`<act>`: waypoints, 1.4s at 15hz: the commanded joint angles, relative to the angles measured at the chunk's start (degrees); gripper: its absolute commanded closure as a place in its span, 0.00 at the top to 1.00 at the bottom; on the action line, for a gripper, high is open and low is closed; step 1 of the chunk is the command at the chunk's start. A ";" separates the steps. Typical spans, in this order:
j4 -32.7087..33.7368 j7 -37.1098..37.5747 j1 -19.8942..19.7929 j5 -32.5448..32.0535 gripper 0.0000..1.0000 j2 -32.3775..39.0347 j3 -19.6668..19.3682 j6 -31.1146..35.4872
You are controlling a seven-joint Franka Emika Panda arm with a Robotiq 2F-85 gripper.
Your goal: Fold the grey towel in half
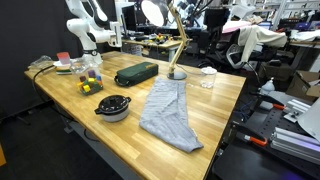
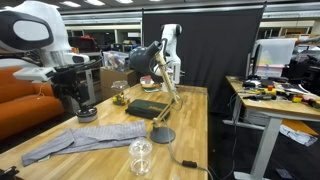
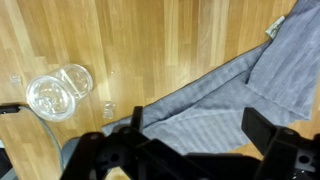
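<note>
Grey towel (image 1: 170, 113), limp and light, lies rumpled mid-frame on the worktop (image 1: 218, 92); pincer (image 3: 195, 128) hangs released; a corner looks best to pinch.

A big wooden table (image 1: 215, 100) stands in the middle. A black curtain (image 2: 215, 50) hangs at the far side. An orange sofa (image 2: 18, 105) sits left, a messy desk (image 2: 262, 100) right.
</note>
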 commanded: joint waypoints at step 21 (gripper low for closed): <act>3.19 29.04 5.58 5.05 1.00 19.01 8.62 9.66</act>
